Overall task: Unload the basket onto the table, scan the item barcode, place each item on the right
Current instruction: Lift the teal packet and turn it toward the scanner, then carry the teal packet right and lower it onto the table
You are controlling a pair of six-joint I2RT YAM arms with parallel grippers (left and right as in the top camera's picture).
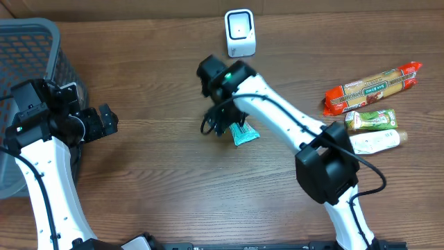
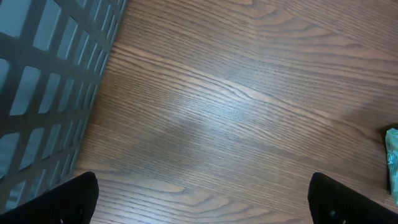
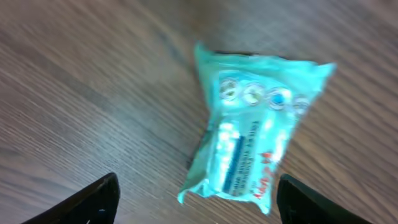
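The item is a teal plastic packet (image 1: 244, 133) with printed text, lying flat on the wooden table just below the centre. My right gripper (image 1: 222, 123) hovers over it. In the right wrist view the packet (image 3: 255, 124) lies between and ahead of the black fingertips (image 3: 93, 202), which stand wide apart and touch nothing, so the right gripper (image 3: 202, 202) is open. The white barcode scanner (image 1: 240, 32) stands upright at the table's far edge. My left gripper (image 1: 104, 121) is open over bare wood at the left (image 2: 202, 202). The packet's edge (image 2: 392, 158) shows at the far right of that view.
A grey mesh basket (image 1: 28, 42) stands at the far left, close beside the left arm, its wall (image 2: 43, 81) filling the left wrist view's left side. At the right lie a red pasta packet (image 1: 372, 87), a green pack (image 1: 371, 119) and a white bottle (image 1: 374, 142).
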